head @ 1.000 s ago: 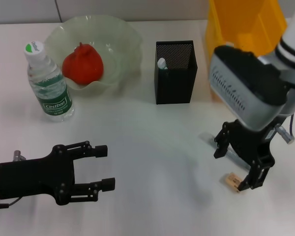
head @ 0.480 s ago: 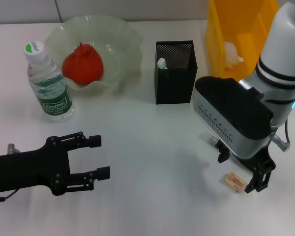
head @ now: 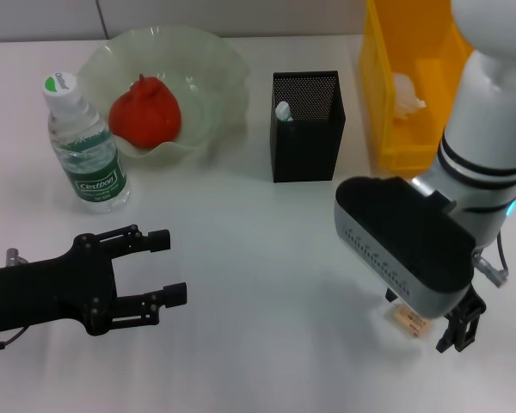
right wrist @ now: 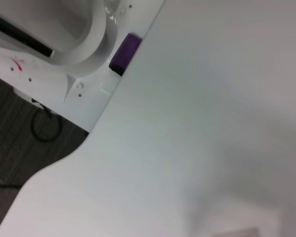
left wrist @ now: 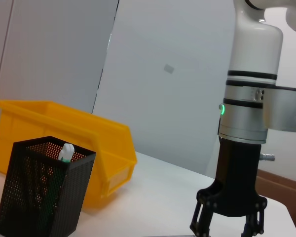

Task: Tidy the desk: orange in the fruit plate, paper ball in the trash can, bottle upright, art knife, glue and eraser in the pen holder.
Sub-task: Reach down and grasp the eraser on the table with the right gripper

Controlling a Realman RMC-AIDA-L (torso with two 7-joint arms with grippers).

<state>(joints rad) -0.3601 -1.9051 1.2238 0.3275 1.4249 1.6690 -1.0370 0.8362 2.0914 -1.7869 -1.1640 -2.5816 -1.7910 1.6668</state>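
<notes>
My right gripper (head: 423, 317) is open and down at the table near the front right, its fingers on either side of the small tan eraser (head: 410, 320), which the wrist partly hides. The left wrist view shows that gripper (left wrist: 227, 224) with its fingers apart. My left gripper (head: 163, 267) hangs open and empty at the front left. The orange (head: 146, 112) lies in the fruit plate (head: 215, 52). Beside it the bottle (head: 84, 146) stands upright. A white-capped stick, seemingly the glue (head: 282, 110), stands in the pen holder (head: 305, 129). The paper ball (head: 406, 95) lies in the trash can (head: 421, 52). The art knife is out of view.
The pen holder (left wrist: 39, 192) and trash can (left wrist: 89, 143) stand side by side at the back. In the right wrist view the table's rounded front edge (right wrist: 89, 138) runs close by, with the floor below.
My right arm has come down and toward the front, so its wrist now covers part of the eraser. My left gripper has drawn back a little to the left.
</notes>
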